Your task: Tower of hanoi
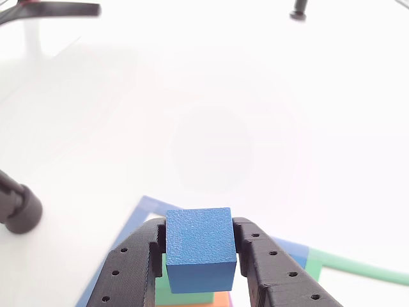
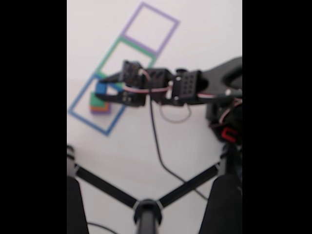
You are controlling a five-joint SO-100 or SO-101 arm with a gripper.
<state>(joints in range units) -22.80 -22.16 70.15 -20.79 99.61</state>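
Position: we are seeing the blue block [image 1: 199, 248] sitting directly between the jaws, above the green block [image 1: 167, 291] and orange block [image 1: 221, 299] of the stack.
Place: the stack is standing inside the blue square outline [image 2: 95, 108] on the white worktop [image 1: 211, 109] (the fixed view is blurred).
Jaws: the gripper [image 1: 199, 252] is closing narrowly, both fingers pressing the blue block's opposite sides.
Next: we are judging a straight lift clears the stack.

You saw the small blue block [image 1: 198, 246] sitting level above the green block [image 1: 167, 291], with the orange block [image 1: 220, 299] beneath.
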